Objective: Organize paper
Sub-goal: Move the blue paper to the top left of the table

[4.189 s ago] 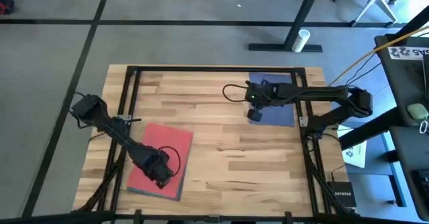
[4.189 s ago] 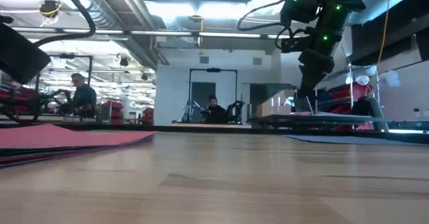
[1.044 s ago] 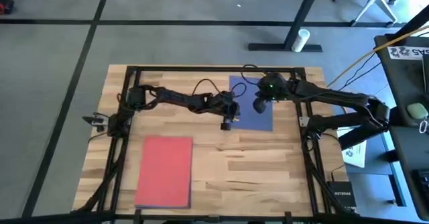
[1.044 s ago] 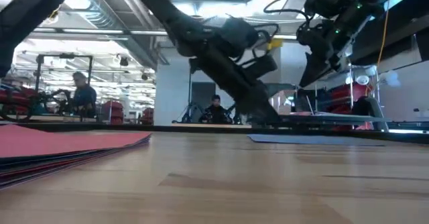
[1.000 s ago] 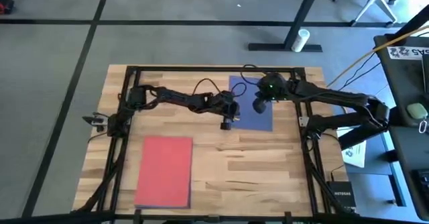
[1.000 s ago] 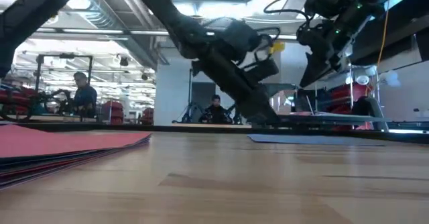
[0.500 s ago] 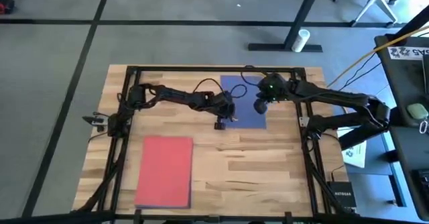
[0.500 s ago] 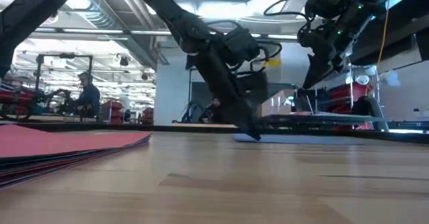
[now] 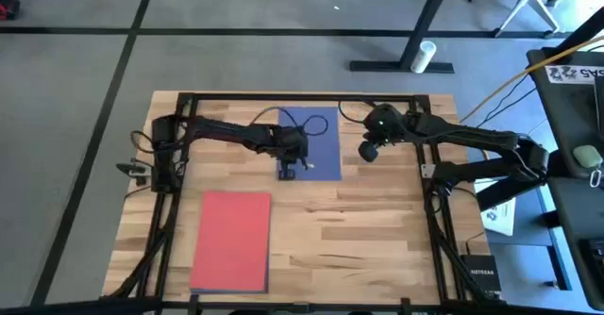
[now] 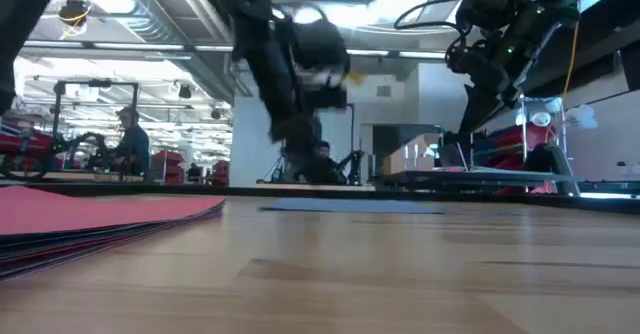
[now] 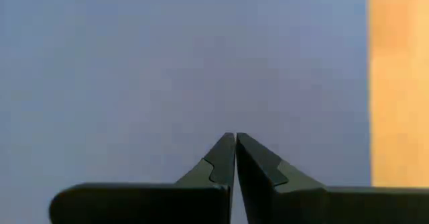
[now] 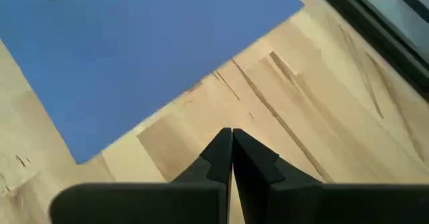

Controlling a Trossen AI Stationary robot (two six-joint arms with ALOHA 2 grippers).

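High view: left gripper, arm stretched rightward across the upper centre, holds closed fingertips just above the blue sheet. Right gripper, jaws together, hovers just right of it. Red stack lies lower left.

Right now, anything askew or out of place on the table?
Nothing damaged. The blue sheet lies alone at the table's far middle, apart from the red-topped stack at the near left. The left gripper, fingers shut, is at its near edge; the right gripper hovers beside it.
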